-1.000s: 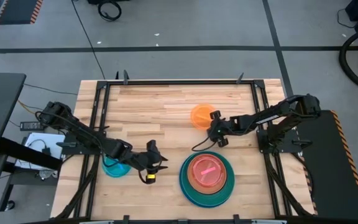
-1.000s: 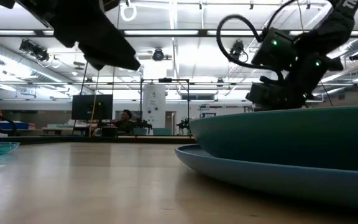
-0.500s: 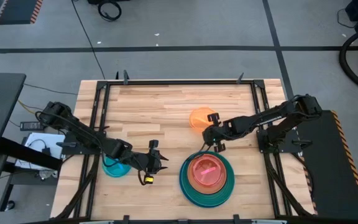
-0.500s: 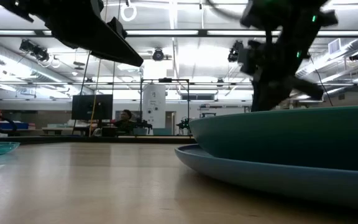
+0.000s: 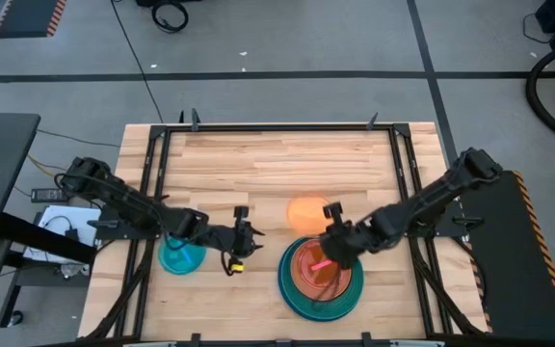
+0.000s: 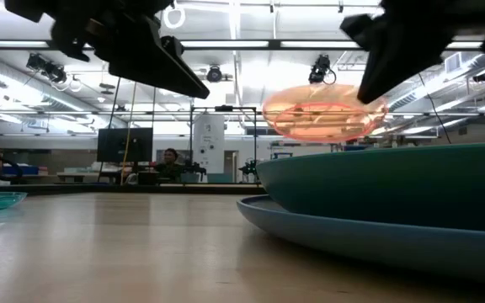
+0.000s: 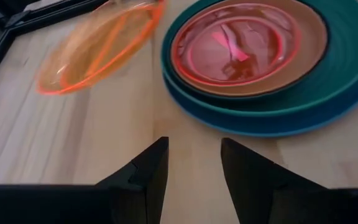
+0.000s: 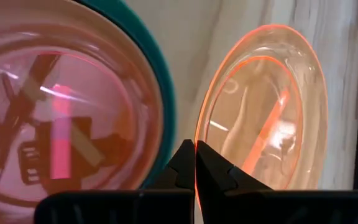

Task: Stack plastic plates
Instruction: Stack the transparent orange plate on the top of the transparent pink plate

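A stack of plates (image 5: 321, 280) sits near the table's near edge: a large blue one, a teal one, a tan one and a translucent pink one (image 8: 61, 118) on top. My right gripper (image 5: 328, 234) is shut on the translucent orange plate (image 5: 306, 214), just beyond the stack's far edge. My left gripper (image 5: 242, 241) hovers open to the left of the stack, touching nothing. A cyan plate (image 5: 179, 256) lies flat on the table under my left arm. No lime-green plate is in view. My right gripper pinches the orange plate's rim (image 8: 199, 134) between its two fingers, on the edge toward the stack. The fingers come at it from the table's right-near side. The plate is lifted clear of the table (image 6: 322, 114), slightly tilted, reaching away from the fingers.
A black metal frame (image 5: 277, 126) runs around the wooden table top. The far half of the table shows bare wood (image 5: 258, 164). In the low view the stack's teal wall (image 6: 394, 181) fills the right side, and the room lies beyond.
My right gripper has moved from beside the orange plate toward the near edge and the stack, and the orange plate, then flat on the table, now hangs lifted clear and nearer the stack. My left gripper has shifted slightly toward the far edge.
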Tool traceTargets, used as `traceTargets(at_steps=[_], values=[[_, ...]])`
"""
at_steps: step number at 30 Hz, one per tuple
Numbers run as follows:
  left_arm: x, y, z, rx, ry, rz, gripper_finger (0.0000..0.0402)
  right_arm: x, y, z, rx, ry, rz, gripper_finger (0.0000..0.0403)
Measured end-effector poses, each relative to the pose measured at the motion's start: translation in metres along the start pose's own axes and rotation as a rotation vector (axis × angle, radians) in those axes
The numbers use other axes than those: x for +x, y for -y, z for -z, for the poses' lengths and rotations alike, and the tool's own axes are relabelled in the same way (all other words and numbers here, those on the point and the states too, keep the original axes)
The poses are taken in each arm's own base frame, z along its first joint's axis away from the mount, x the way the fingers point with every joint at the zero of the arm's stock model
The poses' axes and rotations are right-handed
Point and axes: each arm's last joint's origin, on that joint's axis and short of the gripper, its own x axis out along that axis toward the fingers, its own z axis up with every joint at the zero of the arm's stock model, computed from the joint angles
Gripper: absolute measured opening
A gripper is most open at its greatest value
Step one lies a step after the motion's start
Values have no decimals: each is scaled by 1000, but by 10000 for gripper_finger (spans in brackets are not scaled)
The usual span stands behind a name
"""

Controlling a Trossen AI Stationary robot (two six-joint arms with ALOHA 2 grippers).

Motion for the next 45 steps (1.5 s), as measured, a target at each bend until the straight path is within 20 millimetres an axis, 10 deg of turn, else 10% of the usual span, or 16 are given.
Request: traceTargets(at_steps=[45], values=[[3, -8, -5, -181, 49, -19, 156, -11, -84, 26, -113, 118, -367, 9]])
